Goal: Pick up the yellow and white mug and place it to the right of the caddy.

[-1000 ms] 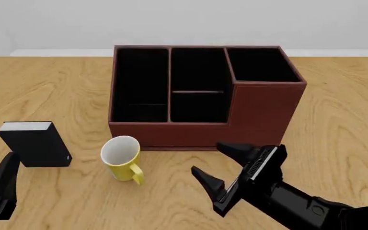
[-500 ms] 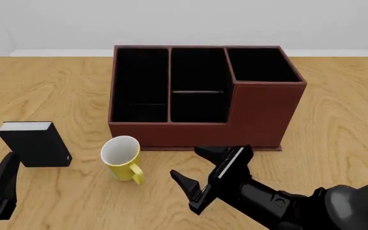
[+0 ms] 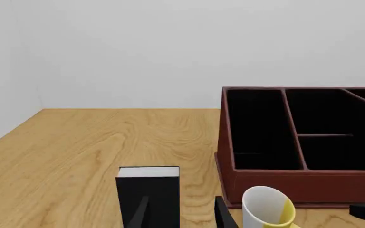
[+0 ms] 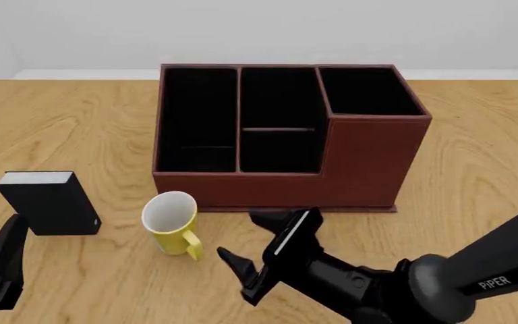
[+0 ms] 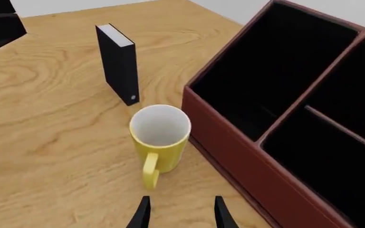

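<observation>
Front view shows the yellow and white mug (image 4: 170, 222) standing ungrasped at lower left, just before the caddy (image 4: 282, 138), with the right gripper (image 4: 254, 250) spread wide beside its handle, so grasping, lifting and placing at the caddy's right all remain.

Light wooden table (image 4: 475, 169) with bold grain, plain pale grey wall (image 4: 259, 30) behind.

The light wooden table (image 4: 475, 169) carries a large reddish-brown leather-look caddy (image 4: 367, 162) at centre. Just in front of it stands a small yellow and white ceramic mug (image 4: 170, 221), and a small black box with a white top (image 4: 48, 202) sits further left
</observation>
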Controlling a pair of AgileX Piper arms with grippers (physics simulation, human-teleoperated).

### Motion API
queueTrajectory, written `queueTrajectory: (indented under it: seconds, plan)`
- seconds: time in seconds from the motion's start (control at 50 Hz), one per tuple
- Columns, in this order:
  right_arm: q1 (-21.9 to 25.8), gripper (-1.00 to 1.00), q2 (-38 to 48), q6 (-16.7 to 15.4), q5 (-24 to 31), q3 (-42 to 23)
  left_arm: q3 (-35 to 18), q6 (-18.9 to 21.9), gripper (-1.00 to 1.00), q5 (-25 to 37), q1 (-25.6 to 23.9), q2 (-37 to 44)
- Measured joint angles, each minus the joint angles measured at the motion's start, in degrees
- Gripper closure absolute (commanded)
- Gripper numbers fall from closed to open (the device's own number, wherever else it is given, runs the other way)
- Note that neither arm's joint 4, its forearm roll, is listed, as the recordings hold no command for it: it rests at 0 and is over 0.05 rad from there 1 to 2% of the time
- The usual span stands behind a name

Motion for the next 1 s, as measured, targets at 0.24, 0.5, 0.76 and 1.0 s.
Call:
queueTrajectory:
  seconds: [0.24,0.5,0.76,1.0]
  plan:
    - [0.57,-1.00,4.49,-0.38,0.41,-3.44,0.00,0.00,-1.00,0.00,0.00,0.00]
    - [1.88,-1.00,7.83,-0.63,1.88,-7.17,0.00,0.00,-1.00,0.00,0.00,0.00]
    - [3.66,-1.00,9.14,-0.97,3.97,-10.41,0.00,0.00,-1.00,0.00,0.00,0.00]
    - [4.92,-1.00,10.35,-1.16,5.44,-12.92,0.00,0.00,-1.00,0.00,0.00,0.00]
